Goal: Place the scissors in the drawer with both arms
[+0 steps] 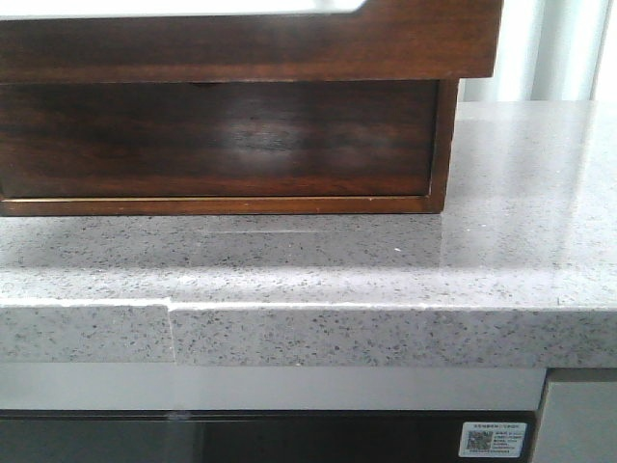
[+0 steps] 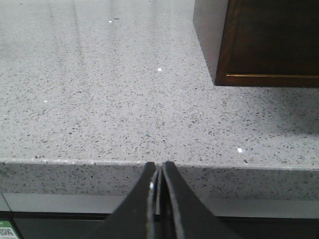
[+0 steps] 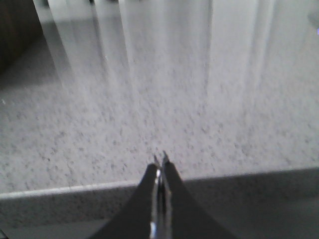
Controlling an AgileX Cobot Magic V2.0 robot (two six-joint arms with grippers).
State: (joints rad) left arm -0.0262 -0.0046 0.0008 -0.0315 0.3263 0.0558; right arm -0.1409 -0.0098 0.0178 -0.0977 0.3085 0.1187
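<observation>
The scissors show in no view. The drawer [image 1: 241,43] is the wide, shallow dark wood front at the top of the front view, with a strip of white along its upper edge. It overhangs the taller front [image 1: 222,140] of the wooden box below. No arm shows in the front view. My left gripper [image 2: 159,165] is shut and empty, its tips at the counter's front edge, with the box corner [image 2: 271,45] ahead of it. My right gripper [image 3: 160,159] is shut and empty, also at the counter's front edge.
The speckled grey stone counter [image 1: 521,241] carries the box and has bare surface to the right of it. A seam [image 1: 170,323] runs down its front edge. A dark edge of the box [image 3: 15,30] shows in the right wrist view.
</observation>
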